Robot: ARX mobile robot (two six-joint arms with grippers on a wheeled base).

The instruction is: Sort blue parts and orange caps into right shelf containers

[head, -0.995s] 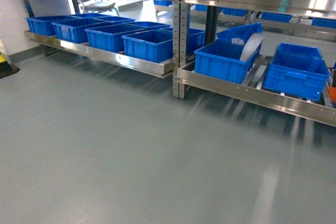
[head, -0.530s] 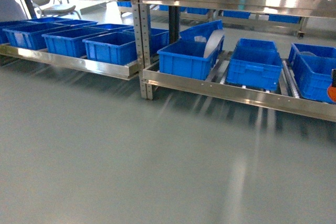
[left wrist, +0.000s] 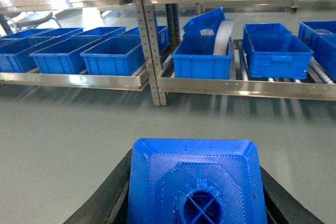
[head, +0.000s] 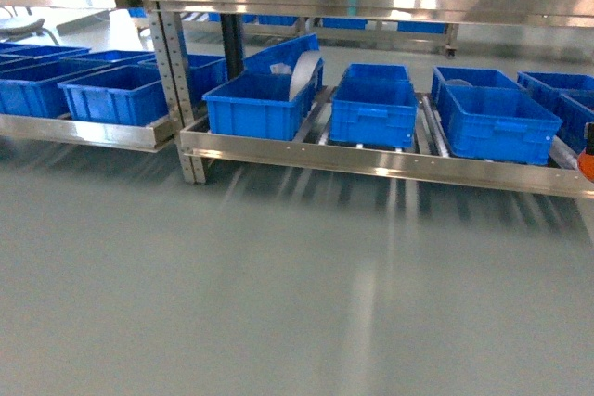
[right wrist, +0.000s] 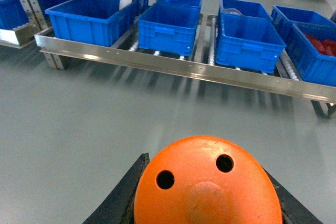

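left gripper [left wrist: 194, 192] clamped on a blue part [left wrist: 195, 182], black fingers [left wrist: 113, 192] pressed against both sides of the block, round stud with a cross inside facing the camera. right gripper [right wrist: 207, 192] clamped on an orange cap [right wrist: 207, 184], two small holes visible in its rounded face, dark fingers [right wrist: 123, 192] hugging it left and right. both parts held above bare grey floor [head: 278, 303], well apart from the shelf [head: 371, 159].

ahead in the head view: shiny steel rack with a flat front rail, an upper rail across the top, perforated uprights [head: 172, 62] at the join of two bays. on the right bay, large blue crates in a row on rollers: leftmost crate [head: 260, 104] with another crate tilted behind it and a pale curved sheet [head: 302, 76] leaning inside; middle crate [head: 373, 110] with a handle ledge; third crate [head: 497, 118] further right; more crates running off the right edge. a sliver of orange [head: 587, 162] at the right edge of the head view, too cropped to tell more.

in the right wrist view, far right crate [right wrist: 315, 51] holding red-orange items, too small to identify; something pale in the crate behind the third one. on the left bay, a further row of blue crates [head: 116, 95] side by side. floor streaked with reflections below the front rail.
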